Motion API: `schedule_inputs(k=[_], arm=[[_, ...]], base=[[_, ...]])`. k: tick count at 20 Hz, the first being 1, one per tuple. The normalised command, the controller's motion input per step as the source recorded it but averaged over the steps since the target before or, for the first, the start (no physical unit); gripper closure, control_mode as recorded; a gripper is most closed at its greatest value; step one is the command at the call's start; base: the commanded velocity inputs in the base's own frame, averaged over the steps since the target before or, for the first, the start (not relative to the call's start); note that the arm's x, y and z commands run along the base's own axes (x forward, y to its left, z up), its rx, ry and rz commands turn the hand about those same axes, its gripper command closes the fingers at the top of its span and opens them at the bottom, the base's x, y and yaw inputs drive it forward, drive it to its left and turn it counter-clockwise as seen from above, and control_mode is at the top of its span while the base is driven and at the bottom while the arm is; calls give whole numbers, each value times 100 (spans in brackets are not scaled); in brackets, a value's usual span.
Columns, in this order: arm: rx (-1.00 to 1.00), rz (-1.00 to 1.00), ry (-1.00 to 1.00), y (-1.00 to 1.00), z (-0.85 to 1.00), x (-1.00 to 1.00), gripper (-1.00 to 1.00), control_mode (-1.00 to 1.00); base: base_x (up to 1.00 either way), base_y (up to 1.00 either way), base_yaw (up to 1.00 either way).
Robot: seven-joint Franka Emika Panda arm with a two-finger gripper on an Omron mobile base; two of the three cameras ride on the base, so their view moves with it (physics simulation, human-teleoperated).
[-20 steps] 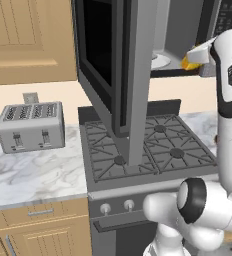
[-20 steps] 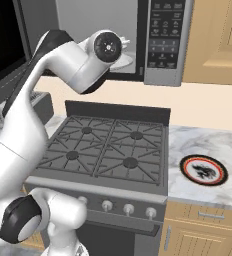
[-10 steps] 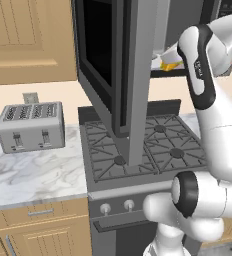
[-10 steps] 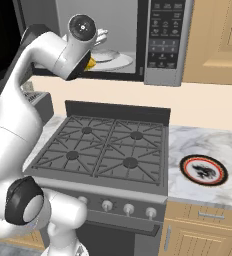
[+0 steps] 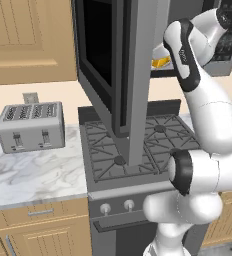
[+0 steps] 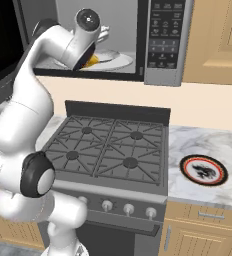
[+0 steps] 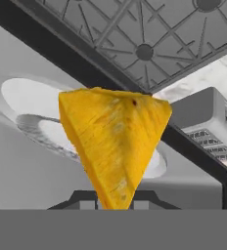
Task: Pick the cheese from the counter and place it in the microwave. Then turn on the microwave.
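My gripper (image 7: 114,202) is shut on the cheese (image 7: 113,146), a yellow-orange wedge that hangs point-down between the dark fingertips. The hand reaches into the open microwave (image 6: 165,45), and the cheese (image 6: 91,61) sits just above the left part of the white turntable (image 6: 115,61). From the left base view the cheese (image 5: 160,62) peeks out yellow behind the open microwave door (image 5: 130,80). The turntable (image 7: 27,93) lies behind the wedge in the hand view. The marble counter (image 5: 33,170) flanks the stove on both sides.
The open door swings out over the black gas stove (image 6: 113,150). A silver toaster (image 5: 30,125) stands on the left counter. A dark plate with a red rim (image 6: 204,170) lies on the right counter (image 6: 208,142). The button panel (image 6: 164,32) is on the microwave's right.
The arm has swung the hand with the cheese from the front of the microwave opening further in, over the turntable. The grip has stayed the same.
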Motion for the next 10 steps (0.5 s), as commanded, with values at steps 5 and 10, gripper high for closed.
schedule_inputs(k=[5,10], arm=[[7,-6,15,5,34,68,100,-100],[8,-5,14,6,19,56,100,-100]], base=[[0,0,0],[0,0,0]])
